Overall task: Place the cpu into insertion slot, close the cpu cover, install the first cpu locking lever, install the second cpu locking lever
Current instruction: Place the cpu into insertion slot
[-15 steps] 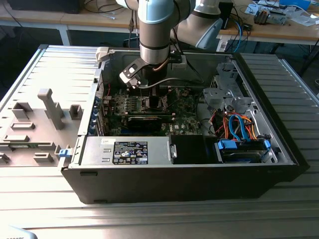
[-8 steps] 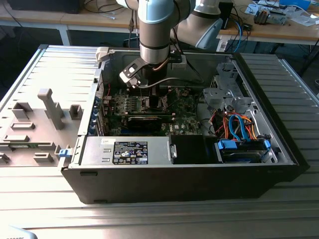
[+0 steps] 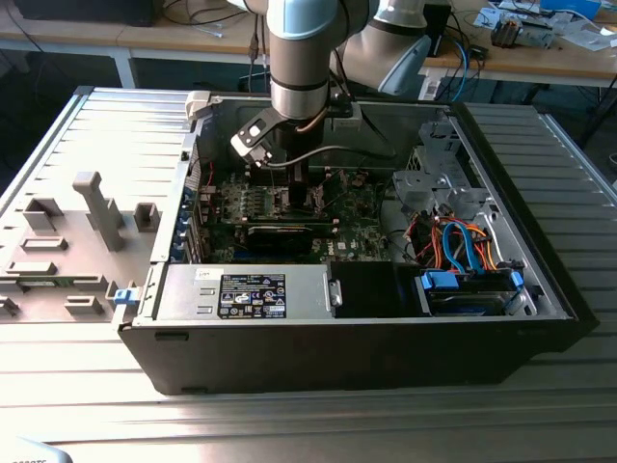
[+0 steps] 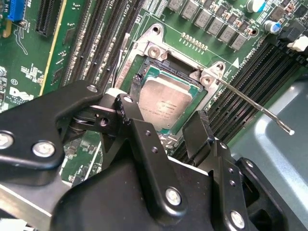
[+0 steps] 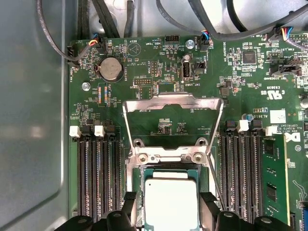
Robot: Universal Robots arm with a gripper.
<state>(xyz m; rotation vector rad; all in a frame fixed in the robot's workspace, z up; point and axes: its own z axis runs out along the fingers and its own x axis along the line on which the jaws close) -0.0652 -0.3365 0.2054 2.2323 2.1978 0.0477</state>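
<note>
1. A ribbed metal table [image 3: 308, 424] carries an open computer case [image 3: 357, 359].
2. Inside the near wall lies the power supply [image 3: 246, 292]. A blue drive carrier [image 3: 468, 286] sits at the exterior view's right.
3. Grey plastic fixtures [image 3: 96, 207] stand on the table at the exterior view's left, outside the case.
4. Farther in, a long black card [image 3: 280, 234] lies across the green circuit board [image 3: 357, 231].
5. The robot arm [image 3: 304, 58] comes down from the far side into the case, over the board.
6. The gripper [image 4: 163, 114] [image 5: 168, 211] is at the insertion slot [image 4: 153, 48] [image 5: 168, 156], with one black finger [image 4: 132, 113] on each side of the cpu [image 4: 166, 103] [image 5: 171, 202].
7. Jaw state: part open around the cpu, the fingers not yet closed on two opposite edges of it in both wrist views.
8. Position of the cpu: flat in the insertion slot, silvery top upward, green rim inside the metal frame.
9. The cpu cover [image 5: 173, 102] is swung open on the side of the slot away from the gripper. The board shows through its square window.
10. A thin metal lever [image 4: 250, 102] [image 5: 214, 178] stands free of the slot frame, unlatched.
11. Rows of memory slots [image 5: 96, 178] flank the insertion slot on both sides.
12. A coin battery [image 5: 110, 69] sits on the board beyond the open cover.
</note>
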